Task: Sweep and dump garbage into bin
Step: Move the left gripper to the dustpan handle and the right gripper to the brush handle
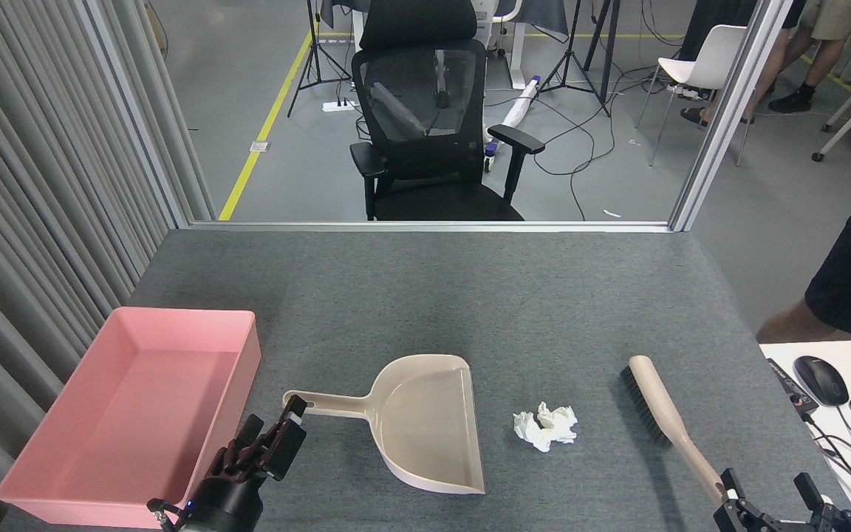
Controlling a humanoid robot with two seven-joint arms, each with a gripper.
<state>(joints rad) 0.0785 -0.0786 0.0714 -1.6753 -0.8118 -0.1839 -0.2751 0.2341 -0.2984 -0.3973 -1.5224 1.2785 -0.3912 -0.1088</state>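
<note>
1 garbage wad [545, 428], 1 bin [111, 417], 1 dustpan [418, 421], 1 brush [665, 420], 2 grippers, all on 1 table [425, 295].

Garbage: crumpled white tissue, irregular, lying on the felt btwn dustpan mouth and brush, touching neither. Bin: pink plastic, shallow rect. tray w/ low sloping walls, at the table's left edge, nothing visible inside. Dustpan: beige smooth plastic, scoop w/ long handle pointing left toward the bin, flat lip facing right. Brush: beige handle, dark bristles along its left side, lying diagonal, handle end toward our right gripper [773, 496].

Table top is grey felt-like fabric, far half bare, so plenty of room fwd. Right edge close to the brush; a white desk w/ mouse [821, 380] just beyond.

Our left gripper [274, 440] sits at the dustpan handle tip, seen nearly edge-on, but it's spread open. Our right gripper is spread apart at the bottom edge, its left finger right by the brush handle end, grasping nothing.
</note>
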